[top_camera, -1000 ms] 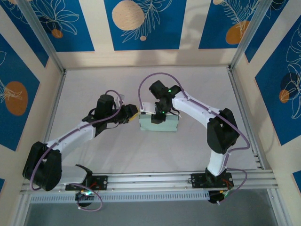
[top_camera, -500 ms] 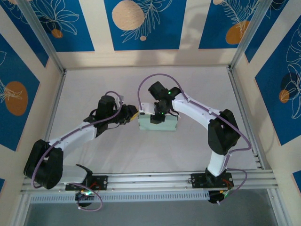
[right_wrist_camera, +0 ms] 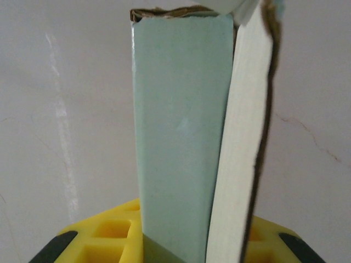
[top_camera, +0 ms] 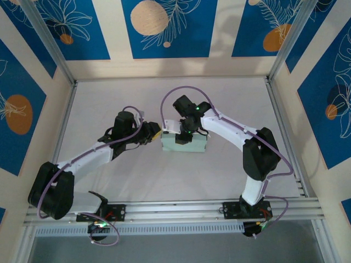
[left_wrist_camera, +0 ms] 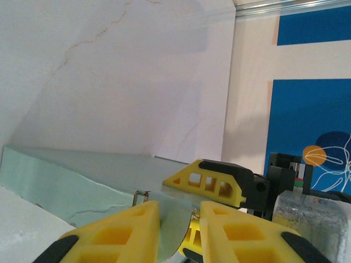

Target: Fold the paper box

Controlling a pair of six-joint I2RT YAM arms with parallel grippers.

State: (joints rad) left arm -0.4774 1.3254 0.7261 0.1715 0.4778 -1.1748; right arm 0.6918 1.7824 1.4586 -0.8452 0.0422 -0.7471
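Start on your left: the left arm reaches in from the near-left corner, and the left pincer [top_camera: 157,132] sits right at the left end of the paper box [top_camera: 197,144]. That's a small flat rectangular box of pale grey-green card, lying around the middle of the white tabletop [top_camera: 109,98].

Check the left wrist camera. The yellow fingers [left_wrist_camera: 118,233] are drawn in close, with a rounded flap [left_wrist_camera: 174,230] of the card showing in the narrow gap between them. So that pincer is still part open at the box's end flap. The long green side of the box runs off to the left in that view, resting on the tabletop.

Just beyond the flap you can see one yellow finger of the other pincer, so the two are near each other but not touching.

Now to the right: the right pincer [top_camera: 182,137] comes down on the box from above, at its far long edge, a little left of the box's middle. On the right wrist camera its yellow fingers [right_wrist_camera: 104,238] are clamped on an upright green panel [right_wrist_camera: 181,137]. A white-faced panel [right_wrist_camera: 241,137] with a raw brown edge leans against that panel's right side. This pincer is gripping the box wall.
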